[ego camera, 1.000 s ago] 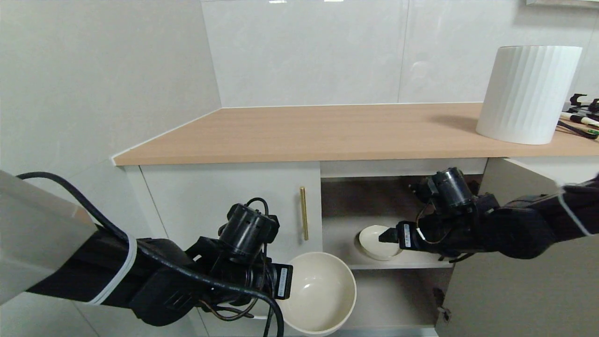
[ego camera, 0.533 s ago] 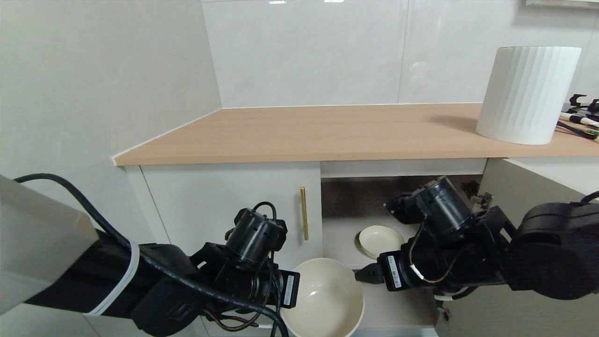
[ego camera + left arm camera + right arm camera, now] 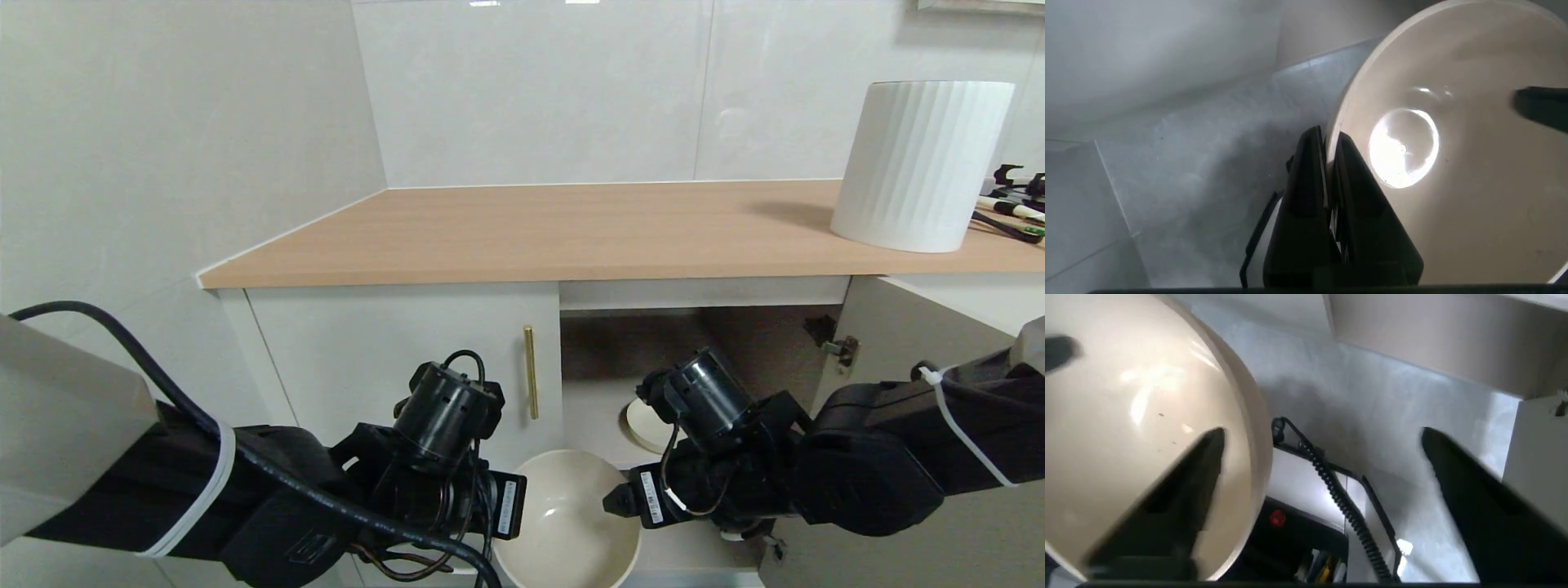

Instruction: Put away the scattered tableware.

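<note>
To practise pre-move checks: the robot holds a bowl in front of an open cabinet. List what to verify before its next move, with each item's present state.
1. Jaws of left gripper shut on rim of bowl: ok.
2. Jaws of right gripper open at the opposite rim: ok.
3. Inside of bowl empty: ok.
4. The cabinet door open: ok.
5. Free room on shelf beside small plate: cannot tell, partly hidden.

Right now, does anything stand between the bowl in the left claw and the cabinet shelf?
Yes. The right claw, open, hangs at the rim of the bowl, with its arm lying across the front of the shelf. A small plate sits on that shelf.
</note>
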`<state>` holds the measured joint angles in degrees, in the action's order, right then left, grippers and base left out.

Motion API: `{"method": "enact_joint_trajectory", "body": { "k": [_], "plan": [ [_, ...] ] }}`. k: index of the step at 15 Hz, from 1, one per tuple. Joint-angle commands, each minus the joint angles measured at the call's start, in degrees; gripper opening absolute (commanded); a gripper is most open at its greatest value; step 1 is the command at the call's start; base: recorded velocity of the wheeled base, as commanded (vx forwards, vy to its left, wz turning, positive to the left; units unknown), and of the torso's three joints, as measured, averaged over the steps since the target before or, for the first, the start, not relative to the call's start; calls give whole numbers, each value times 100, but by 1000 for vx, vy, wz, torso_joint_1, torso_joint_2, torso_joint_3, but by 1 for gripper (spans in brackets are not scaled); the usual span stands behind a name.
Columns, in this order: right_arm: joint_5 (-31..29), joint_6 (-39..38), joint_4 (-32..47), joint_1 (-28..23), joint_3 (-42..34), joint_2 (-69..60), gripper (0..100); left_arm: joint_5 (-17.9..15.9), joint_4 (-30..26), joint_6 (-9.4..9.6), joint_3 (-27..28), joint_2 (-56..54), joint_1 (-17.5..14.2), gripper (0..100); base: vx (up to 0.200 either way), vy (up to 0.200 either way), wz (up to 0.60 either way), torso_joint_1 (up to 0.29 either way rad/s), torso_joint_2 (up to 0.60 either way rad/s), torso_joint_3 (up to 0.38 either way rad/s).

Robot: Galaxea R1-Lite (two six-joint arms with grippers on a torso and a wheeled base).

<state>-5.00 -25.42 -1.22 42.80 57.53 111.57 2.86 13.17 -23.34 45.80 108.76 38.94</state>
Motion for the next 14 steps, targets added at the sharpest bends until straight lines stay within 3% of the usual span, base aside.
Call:
{"method": "enact_joint_trajectory", "body": {
  "k": [1,13,14],
  "plan": [
    [-1,2,-1,0,4,111,0,-5,2,-3,-1,13,0,0,0,0,0,0,0,0],
    [-10,-25,8,79,-40,84,0,-5,2,-12,8,84,0,0,0,0,0,0,0,0],
    [-10,-25,8,79,-40,93,0,-5,2,-12,8,84,0,100,0,0,0,0,0,0]
  ]
}}
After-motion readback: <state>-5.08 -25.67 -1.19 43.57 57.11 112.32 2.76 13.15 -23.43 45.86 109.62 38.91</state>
